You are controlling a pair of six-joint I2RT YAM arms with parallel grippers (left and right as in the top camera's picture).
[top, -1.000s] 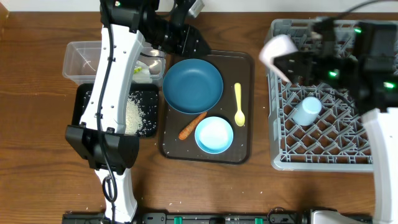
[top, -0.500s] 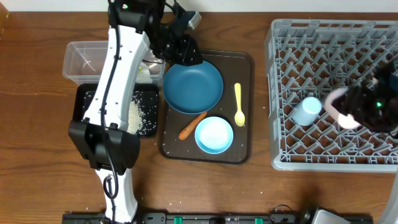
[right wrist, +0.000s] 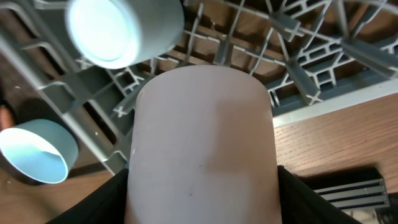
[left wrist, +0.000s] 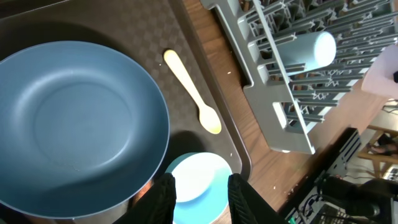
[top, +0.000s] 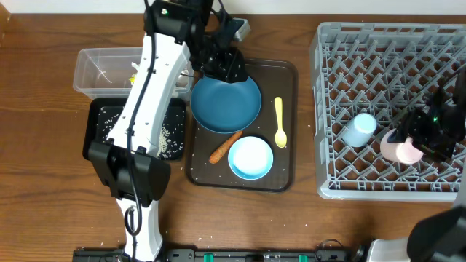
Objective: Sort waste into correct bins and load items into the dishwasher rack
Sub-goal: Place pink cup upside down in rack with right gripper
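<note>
We see the right gripper (top: 413,140) clamped on the pink cup (top: 400,150), its dark fingers pressed to either side of the cup's wall in the right wrist view. It holds the cup over the lower right part of the dishwasher rack (top: 320,109), and we cannot tell whether the cup touches the pegs. Just left of it, the small pale blue cup (top: 360,129) sits upside down on the pegs. The left gripper (left wrist: 200,198) has its jaws parted and holds nothing. In the overhead view it hangs at the upper edge of the dark blue plate (top: 226,100), which sits in the upper part of the brown serving tray (top: 287,73). The pale blue bowl (top: 250,158) sits below the plate, with the carrot (top: 225,147) lying slantwise just left of the bowl. The yellow spoon (top: 279,122) lies right of the plate, bowl end down the frame. At left, rice (top: 169,135) is scattered in the black tray (top: 98,116), below the clear tub (top: 95,69).
</note>
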